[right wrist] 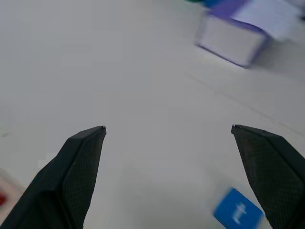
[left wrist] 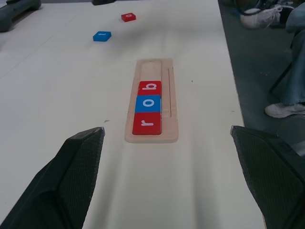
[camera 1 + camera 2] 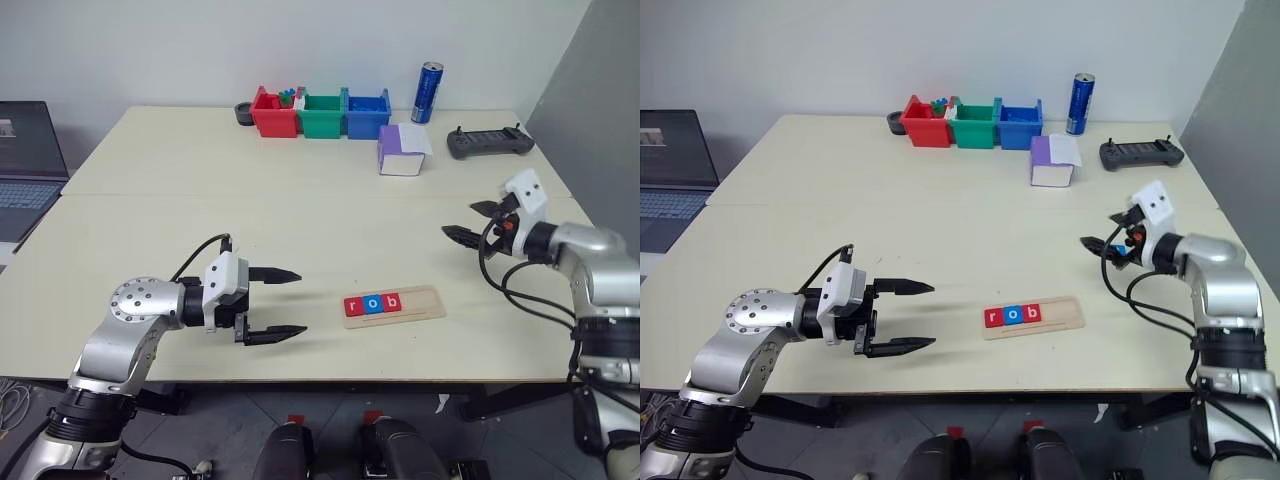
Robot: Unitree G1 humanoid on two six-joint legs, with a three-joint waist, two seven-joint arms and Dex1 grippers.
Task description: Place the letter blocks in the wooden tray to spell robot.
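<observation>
With r, o, b already seated in the wooden tray [image 3: 393, 306] near the tabletop's [image 3: 300, 200] front edge, we judge our right claw [image 3: 472, 220], fingers apart and empty, must next close on the red o block [image 2: 127, 17], leaving the blue t block [image 1: 237, 210] for last.

Pale table [image 3: 200, 200], wooden tray [image 3: 420, 305], purple-and-white box [image 3: 402, 152], bins [image 3: 320, 115], can [image 3: 430, 92], controller [image 3: 490, 144]

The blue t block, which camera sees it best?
The right wrist view: the t block lies close below the open right jaws and its white letter reads clearly. The left wrist view shows a blue block far off past the tray, its letter unreadable. In the eye views the right arm covers that spot.
</observation>
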